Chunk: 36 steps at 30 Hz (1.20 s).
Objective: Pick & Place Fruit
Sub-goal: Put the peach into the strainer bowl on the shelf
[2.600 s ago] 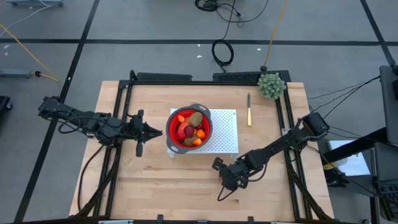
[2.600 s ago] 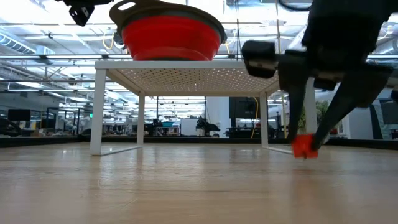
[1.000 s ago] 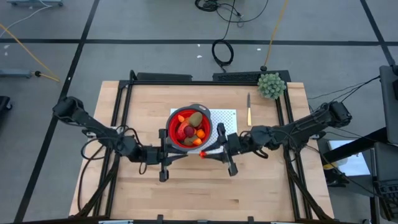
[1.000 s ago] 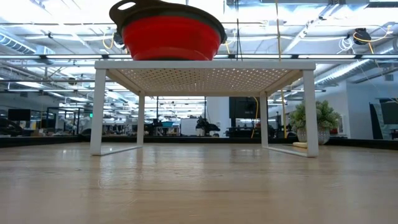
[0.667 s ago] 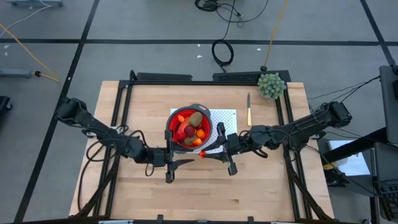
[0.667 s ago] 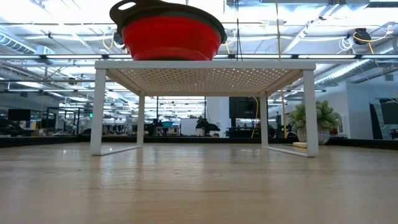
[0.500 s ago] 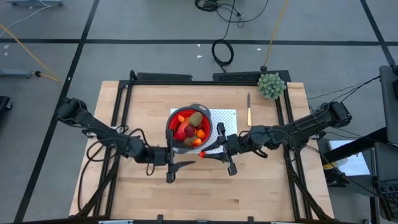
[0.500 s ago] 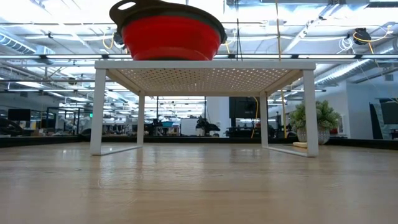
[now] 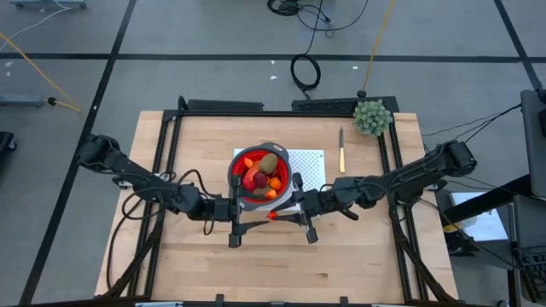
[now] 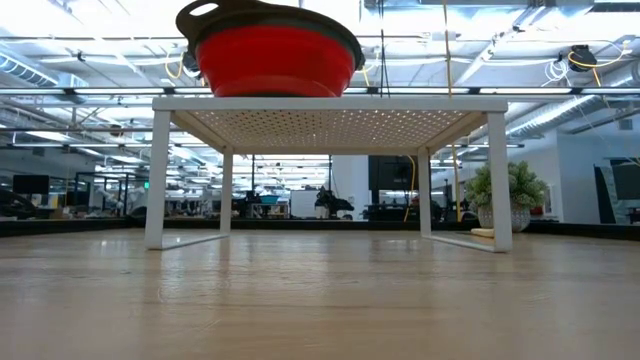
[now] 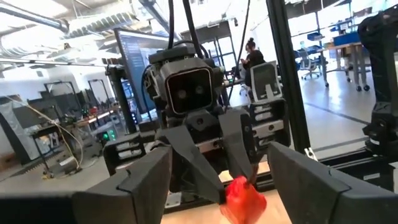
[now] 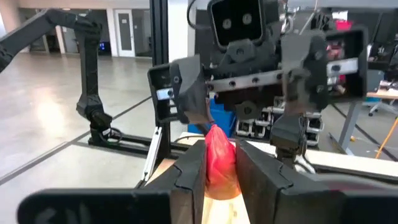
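Apparently right gripper [image 9: 275, 216] pinches red fruit [image 12: 219, 160], left gripper [image 9: 256, 223] agape.

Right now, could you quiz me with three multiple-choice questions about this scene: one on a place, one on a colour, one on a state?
1. Where is the bowl?
A. on the white rack
B. on the floor
C. beside the plant

2. What colour is the piece in the right gripper?
A. green
B. red
C. blue

3. How is the left gripper?
A. shut on the knife
B. open
C. out of sight

Answers: 1 A, the low view shows it atop the rack. 2 B, the right wrist view shows red between the fingers. 3 B, its fingers stand wide around the piece.
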### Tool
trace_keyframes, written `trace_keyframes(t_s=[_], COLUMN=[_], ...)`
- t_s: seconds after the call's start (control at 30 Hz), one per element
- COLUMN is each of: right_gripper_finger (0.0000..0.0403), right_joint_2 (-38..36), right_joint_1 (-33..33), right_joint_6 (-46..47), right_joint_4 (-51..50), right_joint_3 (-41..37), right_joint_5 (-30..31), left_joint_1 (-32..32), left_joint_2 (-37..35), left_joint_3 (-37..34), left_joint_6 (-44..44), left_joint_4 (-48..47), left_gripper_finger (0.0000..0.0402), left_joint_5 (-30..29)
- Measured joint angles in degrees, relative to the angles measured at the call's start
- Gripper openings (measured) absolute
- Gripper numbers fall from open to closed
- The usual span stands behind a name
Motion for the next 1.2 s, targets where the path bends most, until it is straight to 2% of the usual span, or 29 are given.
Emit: trace_keyframes(t_s=[0.23,0.77,0.93,1.1,1.2], right_gripper_finger=[0.0073,0.0073,0.0073,0.0073,0.0073], right_joint_2=[0.2,0.2,0.1,0.1,0.1], right_joint_1=[0.0,0.0,0.0,0.0,0.0], right_joint_6=[-0.8,-1.3,-1.3,-1.2,-1.2], right_joint_4=[2.3,2.4,2.4,2.1,1.9], right_joint_3=[0.0,0.0,0.0,0.0,0.0], right_joint_5=[0.0,0.1,0.3,0.2,0.0], left_joint_1=[0.0,0.8,2.2,3.2,3.4], left_joint_2=[0.0,0.0,0.0,-0.1,-0.1], left_joint_3=[0.0,0.0,0.0,0.0,0.0], left_joint_6=[-1.6,-3.6,-5.1,-5.5,-5.5], left_joint_4=[-3.0,-2.5,-2.6,-2.6,-2.9], left_gripper_finger=[0.0227,0.0141,0.0095,0.0021,0.0009], left_joint_5=[-0.3,0.7,4.2,7.9,8.8])
